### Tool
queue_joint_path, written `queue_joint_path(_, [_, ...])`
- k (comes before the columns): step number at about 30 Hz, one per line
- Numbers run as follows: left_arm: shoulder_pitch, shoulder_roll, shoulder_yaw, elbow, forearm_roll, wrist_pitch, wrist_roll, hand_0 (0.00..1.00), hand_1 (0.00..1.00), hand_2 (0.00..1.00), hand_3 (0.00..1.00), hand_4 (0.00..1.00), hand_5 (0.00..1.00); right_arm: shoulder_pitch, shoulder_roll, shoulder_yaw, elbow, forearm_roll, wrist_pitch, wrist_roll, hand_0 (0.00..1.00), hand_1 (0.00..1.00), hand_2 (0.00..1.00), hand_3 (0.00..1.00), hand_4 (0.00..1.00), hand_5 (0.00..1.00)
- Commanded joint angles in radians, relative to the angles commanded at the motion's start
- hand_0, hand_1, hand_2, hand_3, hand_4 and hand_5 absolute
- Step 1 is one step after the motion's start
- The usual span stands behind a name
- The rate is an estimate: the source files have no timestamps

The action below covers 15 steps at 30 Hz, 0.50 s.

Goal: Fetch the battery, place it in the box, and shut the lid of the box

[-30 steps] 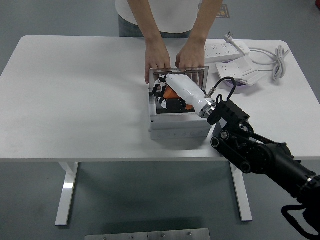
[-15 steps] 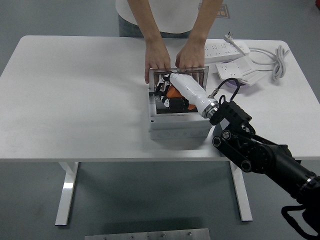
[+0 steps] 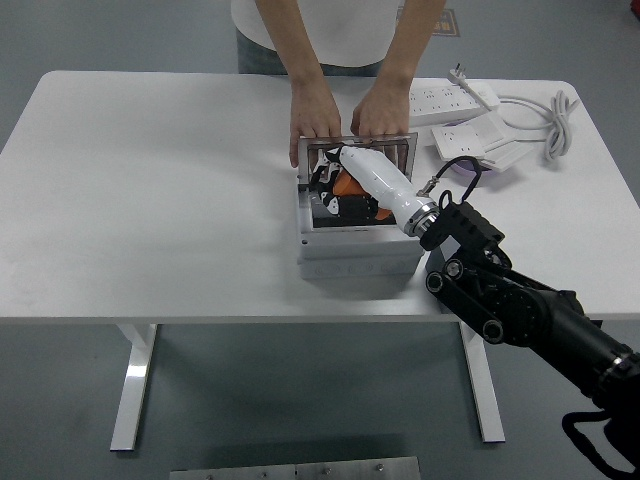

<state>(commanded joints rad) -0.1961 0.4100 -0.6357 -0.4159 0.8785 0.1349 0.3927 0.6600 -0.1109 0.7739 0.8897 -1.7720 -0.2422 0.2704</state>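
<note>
While person's hands (image 3: 345,115) steady it, box (image 3: 357,252) holds battery (image 3: 352,188).

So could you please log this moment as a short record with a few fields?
table: white
box: grey, open, right of the table's middle
lid: upright at the far side of the box
person: both hands behind the lid, one, the other
right robot hand: reaching into the box
battery: orange thing under the right robot hand, inside the box
left arm: out of view
far right: power strips and cable
</note>
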Motion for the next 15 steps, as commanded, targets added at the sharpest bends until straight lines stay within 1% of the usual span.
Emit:
queue_joint_path(2, [0.000, 0.000, -0.001, 0.000, 0.001, 0.000, 0.001, 0.632, 0.698, 0.573, 0.541, 0.500, 0.002, -0.001, 0.000, 0.001, -0.001, 0.002, 0.001, 0.001, 0.269, 0.329, 0.380, 0.392, 0.382, 0.002])
queue_joint_path(3, [0.000, 0.000, -0.002, 0.000, 0.002, 0.001, 0.001, 0.632, 0.698, 0.573, 0.541, 0.500, 0.002, -0.001, 0.000, 0.001, -0.002, 0.003, 0.002, 0.002, 0.409, 0.411, 0.435, 0.504, 0.567, 0.002])
queue_joint_path(8, [-0.001, 0.000, -0.002, 0.000, 0.002, 0.001, 0.001, 0.632, 0.698, 0.573, 0.541, 0.500, 0.002, -0.001, 0.000, 0.005, -0.005, 0.009, 0.004, 0.006, 0.409, 0.411, 0.435, 0.504, 0.567, 0.002])
queue_joint_path(9, [-0.002, 0.000, -0.002, -0.001, 0.002, 0.001, 0.001, 0.632, 0.698, 0.573, 0.541, 0.500, 0.002, -0.001, 0.000, 0.006, -0.006, 0.011, 0.004, 0.007, 0.500, 0.427, 0.456, 0.524, 0.562, 0.002])
queue_joint_path(14, [-0.002, 0.000, -0.003, -0.001, 0.003, 0.001, 0.001, 0.632, 0.698, 0.573, 0.541, 0.500, 0.002, -0.001, 0.000, 0.006, -0.007, 0.016, 0.002, 0.010, 0.500, 0.427, 0.456, 0.524, 0.562, 0.002])
queue_joint_path(15, [-0.002, 0.000, -0.004, -0.001, 0.003, 0.002, 0.002, 0.632, 0.698, 0.573, 0.541, 0.500, 0.002, -0.001, 0.000, 0.006, -0.007, 0.016, 0.002, 0.010, 0.572, 0.455, 0.482, 0.541, 0.548, 0.002])
